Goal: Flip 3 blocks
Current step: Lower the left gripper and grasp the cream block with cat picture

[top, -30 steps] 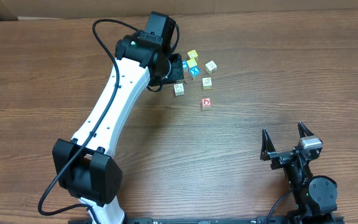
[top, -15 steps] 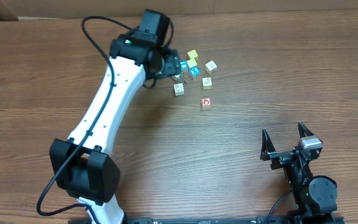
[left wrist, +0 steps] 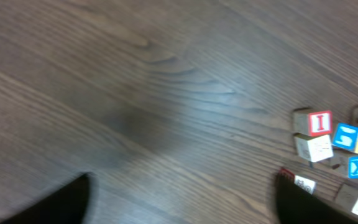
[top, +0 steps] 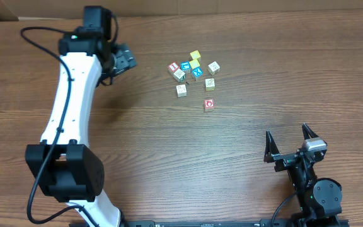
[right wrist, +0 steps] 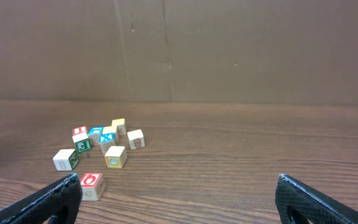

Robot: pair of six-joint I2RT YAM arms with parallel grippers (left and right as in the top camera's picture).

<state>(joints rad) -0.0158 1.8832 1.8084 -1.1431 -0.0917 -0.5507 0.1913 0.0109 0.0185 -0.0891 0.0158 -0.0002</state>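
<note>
The blocks lie in a small cluster at the table's far middle. The red-ring block [top: 209, 104] [right wrist: 91, 182] sits nearest, apart from the rest. Behind it are two cream-faced blocks, one on the left [top: 181, 90] [right wrist: 65, 159] and one on the right [top: 210, 83] [right wrist: 115, 157]. At the cluster's left edge a block with a red letter face [top: 174, 67] [left wrist: 319, 122] lies beside a cream one [top: 179, 74] [left wrist: 314, 148]. My left gripper [top: 130, 58] [left wrist: 179, 208] is open and empty, well left of the cluster. Far from the blocks, near the front right, my right gripper [top: 290, 144] [right wrist: 179, 199] stands open.
Two yellow cubes [top: 195, 55] [top: 195, 64] and two blue-faced cubes [top: 186, 67] [top: 198, 72] sit packed in the cluster, with another cream cube [top: 213, 67] at its right. A cardboard wall [right wrist: 166, 50] rises behind the table.
My left gripper was shut high over the cluster's left side; it has opened and swung far left. The red-letter block and its cream neighbour now show there.
</note>
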